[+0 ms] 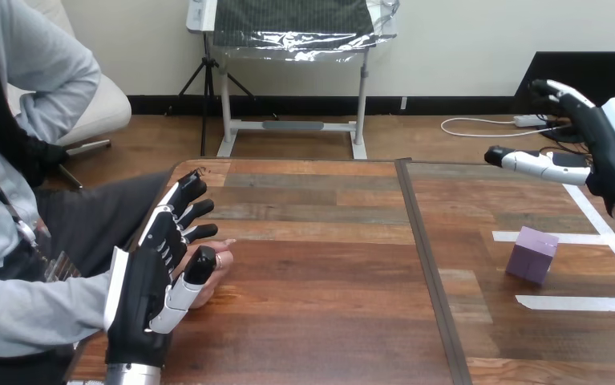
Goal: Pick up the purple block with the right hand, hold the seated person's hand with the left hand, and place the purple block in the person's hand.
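The brown wooden bench (312, 241) has white tape lines (580, 303). Behind it are a wood floor (448, 144) and a pale wall (464, 40).

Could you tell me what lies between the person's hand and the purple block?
Head view: only bare table, crossed by a dark seam, between the person's hand and purple block.

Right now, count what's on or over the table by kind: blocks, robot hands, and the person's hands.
Blocks: 1, the purple block
Robot hands: 2, the left hand and the right hand
Person's hands: 1, the person's hand, partly hidden behind the left hand
Total: 4
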